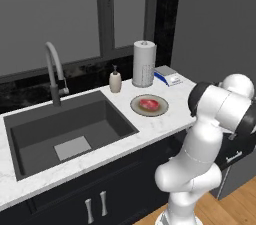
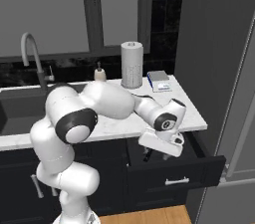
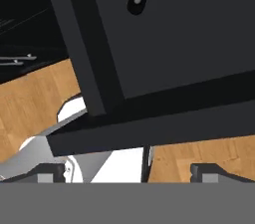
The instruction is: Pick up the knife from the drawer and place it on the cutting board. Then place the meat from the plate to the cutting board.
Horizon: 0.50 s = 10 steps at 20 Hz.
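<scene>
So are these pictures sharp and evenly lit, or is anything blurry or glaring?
Left base view: sharp, flat even light, soft shading inside the sink, no glare. Right base view: equally crisp, the open drawer interior dark. Hand view: sharp too, mostly dark drawer panels over bright wooden floor.

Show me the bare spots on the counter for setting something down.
Free: marble strip in front of the plate to the counter edge, and between sink and plate. Crowded: back edge, with soap bottle, paper towel roll and scale.

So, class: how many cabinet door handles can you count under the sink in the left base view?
2: two silver handles hang side by side on the dark cabinet doors below the sink. Others may be hidden by the arm.
</scene>
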### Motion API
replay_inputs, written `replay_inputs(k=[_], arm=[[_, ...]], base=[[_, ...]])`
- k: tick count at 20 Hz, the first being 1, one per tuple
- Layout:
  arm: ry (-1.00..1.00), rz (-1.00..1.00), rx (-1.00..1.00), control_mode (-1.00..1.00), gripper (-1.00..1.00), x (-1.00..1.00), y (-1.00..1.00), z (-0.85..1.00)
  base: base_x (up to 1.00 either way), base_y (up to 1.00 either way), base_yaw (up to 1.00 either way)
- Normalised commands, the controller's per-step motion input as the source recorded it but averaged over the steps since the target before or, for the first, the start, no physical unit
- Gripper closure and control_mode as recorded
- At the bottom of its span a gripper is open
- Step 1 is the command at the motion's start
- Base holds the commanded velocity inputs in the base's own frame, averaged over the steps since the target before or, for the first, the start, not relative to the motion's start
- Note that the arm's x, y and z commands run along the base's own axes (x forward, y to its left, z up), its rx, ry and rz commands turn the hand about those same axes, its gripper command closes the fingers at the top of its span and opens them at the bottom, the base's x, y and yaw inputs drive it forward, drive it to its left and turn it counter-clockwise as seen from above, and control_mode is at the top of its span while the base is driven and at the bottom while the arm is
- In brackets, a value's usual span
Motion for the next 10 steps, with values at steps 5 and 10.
replay_inputs(k=[5, 10], arm=[[0.01, 0.01, -0.04, -1.00, -1.00, 0.43, 0.06, -0.19], [0.03, 0.00, 0.00, -1.00, -1.00, 0.36, 0.00, -0.41]], base=[[0.00, 0.00, 0.00], [0.00, 0.00, 0.00]])
